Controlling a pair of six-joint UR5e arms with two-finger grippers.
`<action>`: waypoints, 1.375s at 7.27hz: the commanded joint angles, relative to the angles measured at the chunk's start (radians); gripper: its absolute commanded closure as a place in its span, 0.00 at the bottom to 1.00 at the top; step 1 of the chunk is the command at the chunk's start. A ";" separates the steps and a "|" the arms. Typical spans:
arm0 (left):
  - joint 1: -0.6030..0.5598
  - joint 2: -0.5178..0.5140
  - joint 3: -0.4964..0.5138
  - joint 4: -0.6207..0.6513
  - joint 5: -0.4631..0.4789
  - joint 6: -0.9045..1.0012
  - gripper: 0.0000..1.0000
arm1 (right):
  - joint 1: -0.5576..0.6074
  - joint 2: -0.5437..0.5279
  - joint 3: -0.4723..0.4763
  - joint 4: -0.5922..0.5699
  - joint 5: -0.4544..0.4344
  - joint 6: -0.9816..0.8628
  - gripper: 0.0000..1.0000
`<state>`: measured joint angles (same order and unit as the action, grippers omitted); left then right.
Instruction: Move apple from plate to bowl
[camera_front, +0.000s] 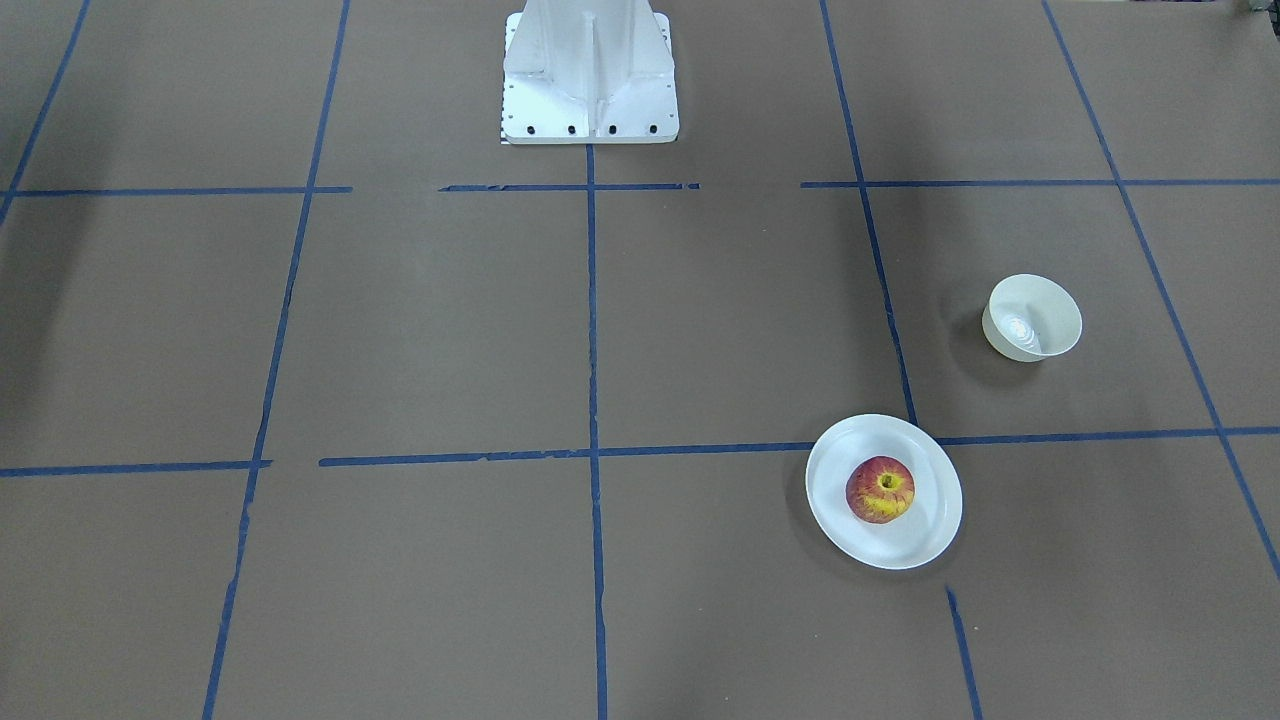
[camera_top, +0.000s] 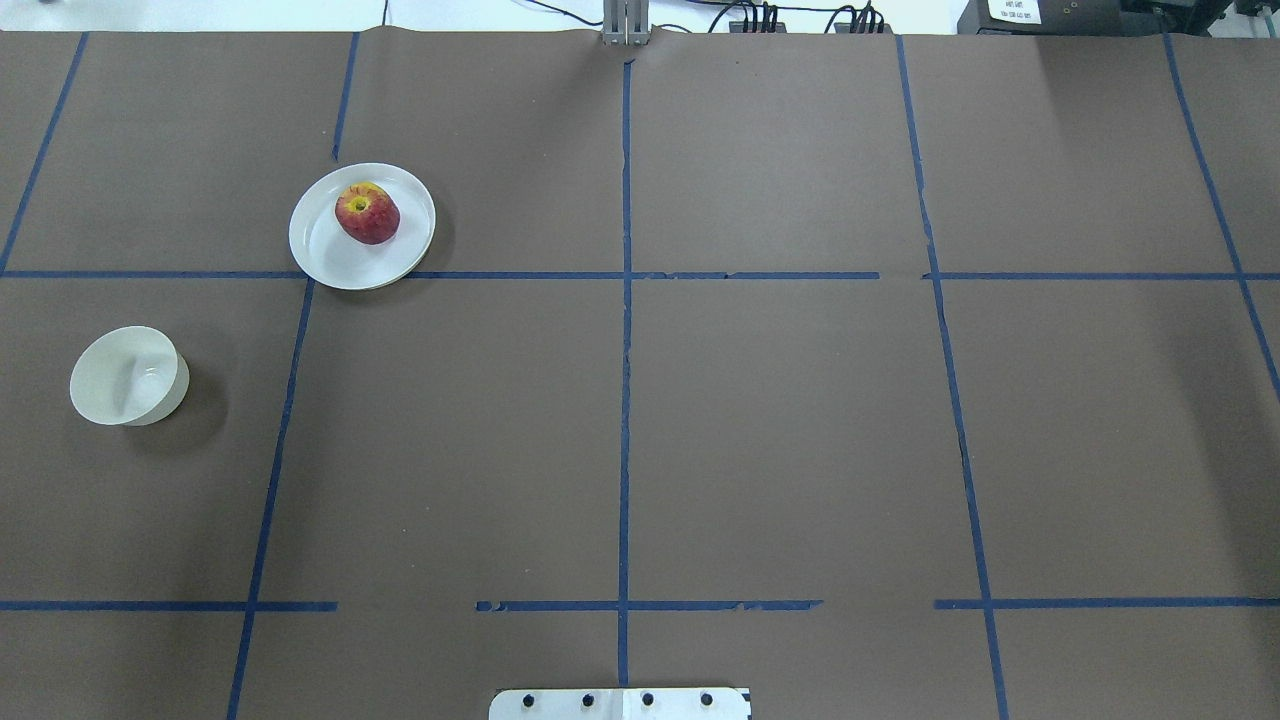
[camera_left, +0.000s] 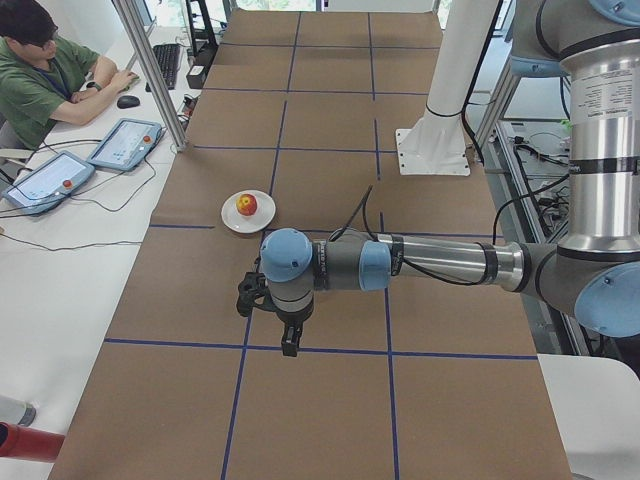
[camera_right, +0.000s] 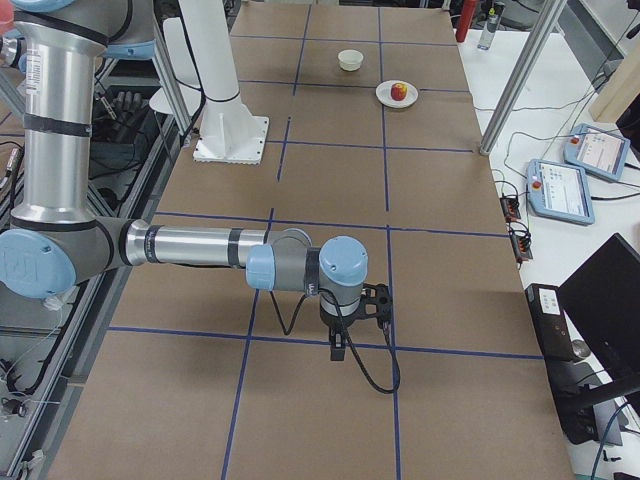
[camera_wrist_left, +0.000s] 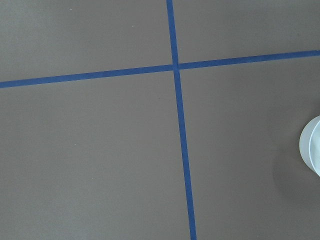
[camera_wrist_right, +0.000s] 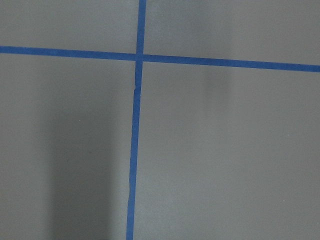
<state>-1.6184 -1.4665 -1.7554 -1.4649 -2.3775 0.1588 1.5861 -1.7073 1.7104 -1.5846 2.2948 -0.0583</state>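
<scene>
I am hovering my left gripper (camera_left: 290, 340) and right gripper (camera_right: 338, 346) far from the apple (camera_front: 880, 489), which is sitting on the plate (camera_front: 935, 505). I cannot tell whether my jaws are open or closed.

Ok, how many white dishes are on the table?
2. The plate, with the apple on it, lies on the robot's left, far side. The bowl, empty, stands apart from it, further left and nearer the robot. None seems hidden.
</scene>
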 joint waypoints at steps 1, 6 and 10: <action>-0.003 0.003 -0.003 0.000 -0.012 -0.001 0.00 | 0.000 0.000 0.000 0.000 0.000 0.000 0.00; 0.005 -0.024 -0.007 -0.035 -0.011 -0.005 0.00 | 0.000 0.000 0.000 0.000 0.000 0.000 0.00; 0.272 -0.254 -0.046 -0.192 0.091 -0.625 0.00 | 0.000 0.000 0.000 0.000 0.000 0.000 0.00</action>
<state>-1.4597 -1.6213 -1.8058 -1.6346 -2.3544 -0.2545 1.5861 -1.7073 1.7104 -1.5846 2.2949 -0.0583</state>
